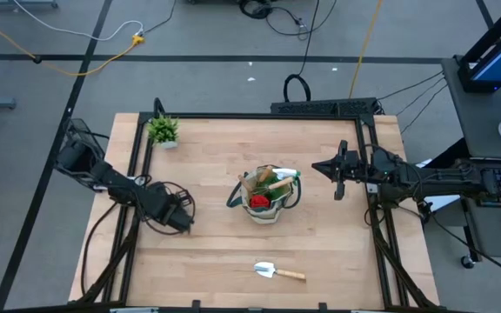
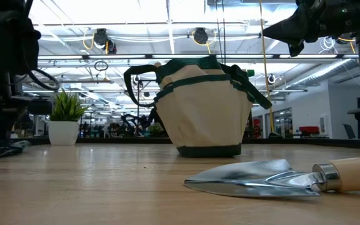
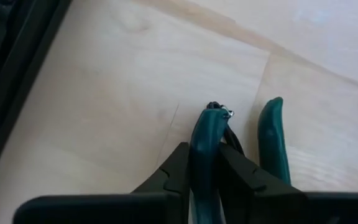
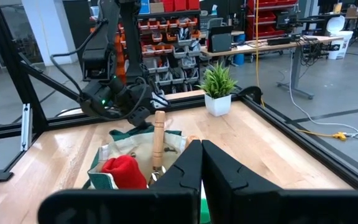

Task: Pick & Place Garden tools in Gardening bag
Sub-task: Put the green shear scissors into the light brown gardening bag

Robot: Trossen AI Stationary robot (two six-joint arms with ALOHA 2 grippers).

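Because the gardening bag (image 1: 270, 202) stands upright at the centre of the worktop (image 1: 216, 252) with its mouth open upward, tools can be lowered in from above; wooden handles and a red-black glove (image 4: 124, 171) already protrude from it. One trowel (image 1: 278, 272) remains outside, lying flat at 6 o'clock from the bag, well apart from it, blade toward the left arm's side. At 9 o'clock from the bag, the left gripper (image 3: 207, 168) sits low over the worktop, its fingers clamped on one green handle of the pruning shears (image 3: 272, 140); the second handle lies free beside it. At 3 o'clock, the right gripper (image 1: 332, 168) hangs above worktop level, pointing at the bag with its fingers closed together and holding nothing. A small potted plant (image 1: 163, 130) stands at the far corner.
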